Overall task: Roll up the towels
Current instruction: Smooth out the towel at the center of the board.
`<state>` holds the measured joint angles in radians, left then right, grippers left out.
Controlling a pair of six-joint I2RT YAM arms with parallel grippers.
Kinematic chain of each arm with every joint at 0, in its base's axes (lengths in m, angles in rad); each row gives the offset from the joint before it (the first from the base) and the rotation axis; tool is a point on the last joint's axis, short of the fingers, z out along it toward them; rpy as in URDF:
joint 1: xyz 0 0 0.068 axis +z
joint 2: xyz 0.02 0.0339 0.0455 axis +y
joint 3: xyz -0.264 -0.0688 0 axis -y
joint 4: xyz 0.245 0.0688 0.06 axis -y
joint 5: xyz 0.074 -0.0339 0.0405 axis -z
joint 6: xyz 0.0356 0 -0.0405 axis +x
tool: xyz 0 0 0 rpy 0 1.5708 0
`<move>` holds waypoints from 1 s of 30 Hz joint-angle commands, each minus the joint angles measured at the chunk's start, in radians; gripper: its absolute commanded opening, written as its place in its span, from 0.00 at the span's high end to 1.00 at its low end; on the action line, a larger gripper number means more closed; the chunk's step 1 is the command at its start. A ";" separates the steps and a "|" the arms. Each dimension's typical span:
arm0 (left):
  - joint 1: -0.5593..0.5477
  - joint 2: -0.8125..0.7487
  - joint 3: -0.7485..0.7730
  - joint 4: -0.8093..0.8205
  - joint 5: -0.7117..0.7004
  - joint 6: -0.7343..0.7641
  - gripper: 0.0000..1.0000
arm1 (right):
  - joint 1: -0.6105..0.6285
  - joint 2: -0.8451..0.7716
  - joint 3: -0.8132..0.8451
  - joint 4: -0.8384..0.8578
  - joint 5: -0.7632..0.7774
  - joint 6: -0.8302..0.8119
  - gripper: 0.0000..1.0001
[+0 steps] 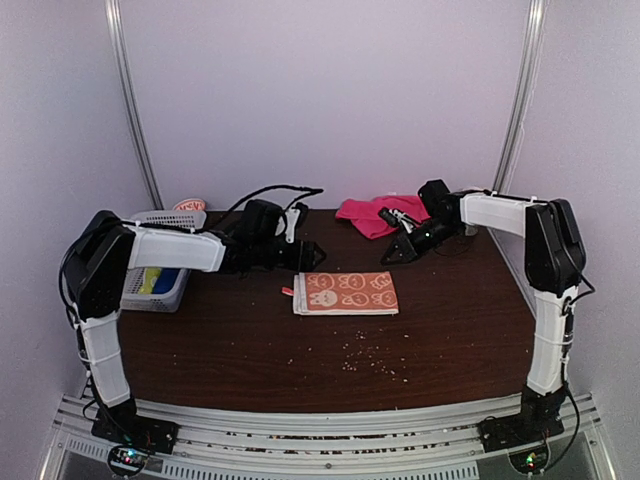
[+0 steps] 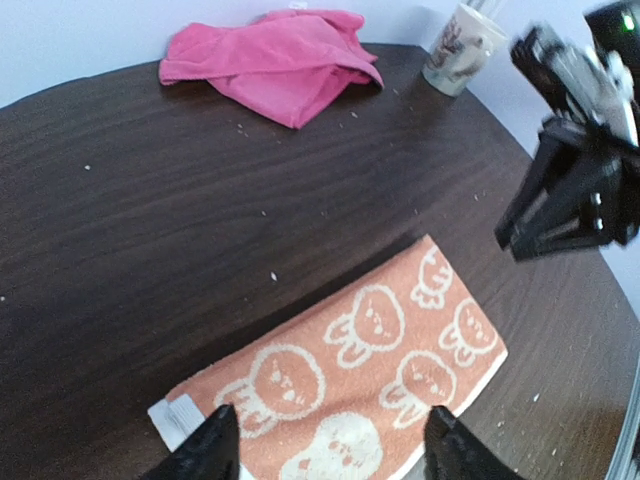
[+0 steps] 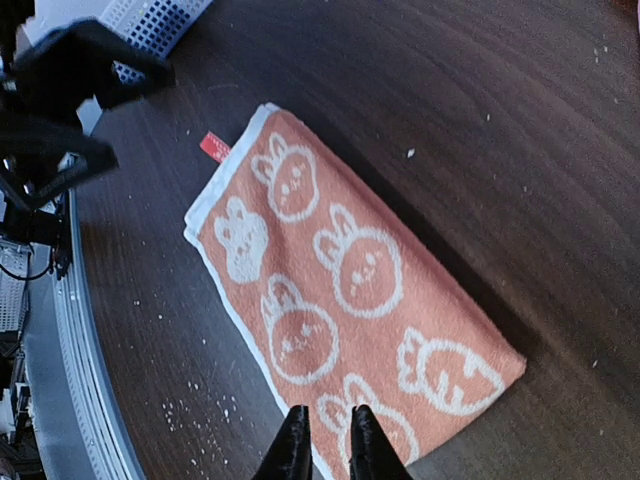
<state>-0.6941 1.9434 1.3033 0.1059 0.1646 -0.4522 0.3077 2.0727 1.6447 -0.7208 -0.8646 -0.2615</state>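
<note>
The orange towel [image 1: 347, 292] with cream cartoon rabbits lies flat in a rectangle at the table's middle, a small red loop [image 2: 172, 415] at its left end. The pink towel [image 1: 372, 213] is crumpled at the back of the table. My left gripper [image 1: 300, 255] hangs open over the orange towel's [image 2: 370, 370] left end, fingers spread wide with nothing between them [image 2: 330, 445]. My right gripper [image 1: 390, 255] hovers above the orange towel's [image 3: 340, 290] right end. Its fingers stand a narrow gap apart and hold nothing [image 3: 322, 445].
A white lattice basket [image 1: 160, 285] with coloured items stands at the table's left edge. A cream mug [image 2: 462, 45] stands at the back right, near the pink towel [image 2: 280, 65]. Pale crumbs [image 1: 365, 358] are scattered in front of the orange towel.
</note>
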 commanded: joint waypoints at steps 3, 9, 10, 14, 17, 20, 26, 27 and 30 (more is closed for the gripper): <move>-0.043 0.006 -0.138 0.094 0.135 -0.027 0.61 | -0.001 0.127 0.090 0.091 -0.087 0.093 0.84; -0.056 0.032 -0.183 0.122 0.167 -0.048 0.71 | -0.001 0.201 0.110 0.147 -0.126 0.121 0.84; -0.056 0.039 -0.185 0.122 0.168 -0.049 0.71 | -0.002 0.209 0.107 0.164 -0.126 0.129 0.84; -0.055 0.066 -0.181 0.086 0.119 -0.050 0.72 | -0.004 0.233 0.087 0.212 -0.113 0.159 0.85; -0.055 0.075 -0.180 0.053 0.078 -0.047 0.72 | -0.011 0.244 0.072 0.236 -0.096 0.176 0.85; -0.054 0.078 -0.187 0.019 0.052 -0.046 0.73 | -0.022 0.249 0.051 0.262 -0.068 0.195 0.85; -0.049 0.069 -0.217 -0.001 0.038 -0.046 0.73 | -0.040 0.265 0.020 0.263 -0.031 0.188 0.86; -0.047 0.066 -0.221 0.000 0.039 -0.046 0.73 | -0.041 0.265 0.010 0.265 -0.022 0.185 0.86; -0.047 0.061 -0.226 -0.005 0.045 -0.045 0.71 | -0.048 0.263 -0.014 0.270 0.006 0.180 0.87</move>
<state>-0.7525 2.0140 1.1103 0.1398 0.2306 -0.4965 0.2695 2.3173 1.6623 -0.4656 -0.9184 -0.0784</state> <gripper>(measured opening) 0.275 0.138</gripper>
